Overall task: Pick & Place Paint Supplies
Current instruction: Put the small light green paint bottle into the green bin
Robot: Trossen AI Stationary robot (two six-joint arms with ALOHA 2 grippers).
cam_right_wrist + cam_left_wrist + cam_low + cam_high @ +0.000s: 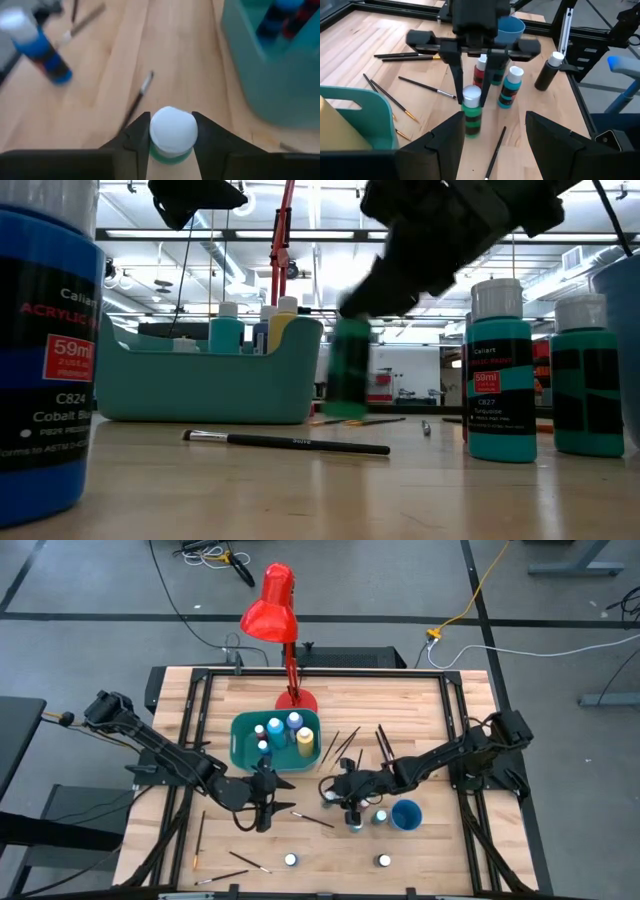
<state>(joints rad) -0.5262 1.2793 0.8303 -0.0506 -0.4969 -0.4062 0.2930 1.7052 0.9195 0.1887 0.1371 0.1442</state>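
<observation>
Right pincer [171, 142] low over the wooden desk [175, 65], dark fingers [137, 137] pressed against either side of a green paint bottle [172, 134] with a round white cap, seen from above. Beyond it, a thin dark paintbrush [137, 102] lying flat on the wood. Farther off to one side, a blue white-capped bottle [37, 45], blurred. On the other side, the wall of a teal bin [260, 85], with dark bottles inside.
</observation>
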